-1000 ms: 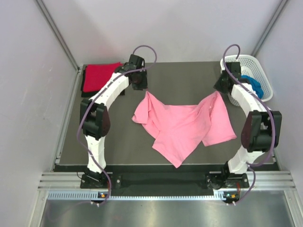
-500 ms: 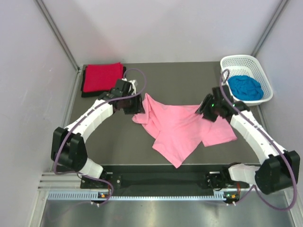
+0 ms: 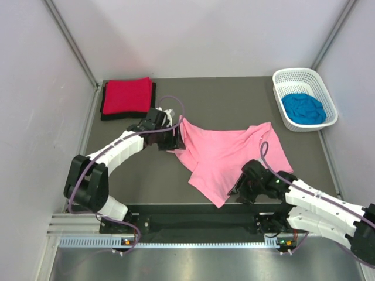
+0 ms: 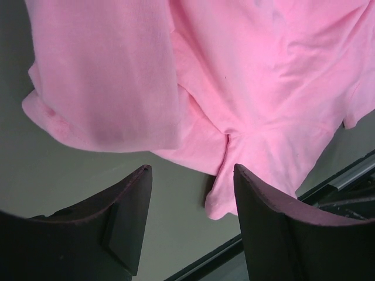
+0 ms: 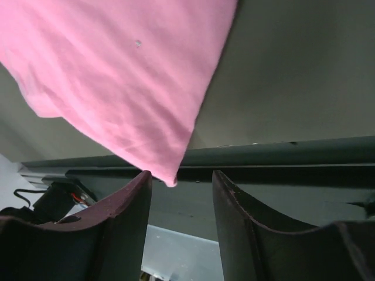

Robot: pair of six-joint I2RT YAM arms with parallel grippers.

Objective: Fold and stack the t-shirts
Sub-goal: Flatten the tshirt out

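In the far left corner a folded red shirt [image 3: 127,95] sits squarely on a black shirt [image 3: 154,96], whose edge shows beneath it. Just right of that, the left fingers [image 4: 123,222] are spread with nothing between them, beside the left edge of the pink shirt [image 3: 225,153]. I judge this shirt light and limp, apt to slide and bunch. It is best pinched at a hem corner or shoulder seam, at two points at once. It lies rumpled across the middle of the worktop [image 3: 222,99], a sleeve doubled over on its left and one corner pointing at the near edge. The right fingers [image 5: 117,216] stand released at that corner's tip, not pinching it. In the far right corner a blue shirt [image 3: 303,108] lies bunched in a white basket [image 3: 296,75].
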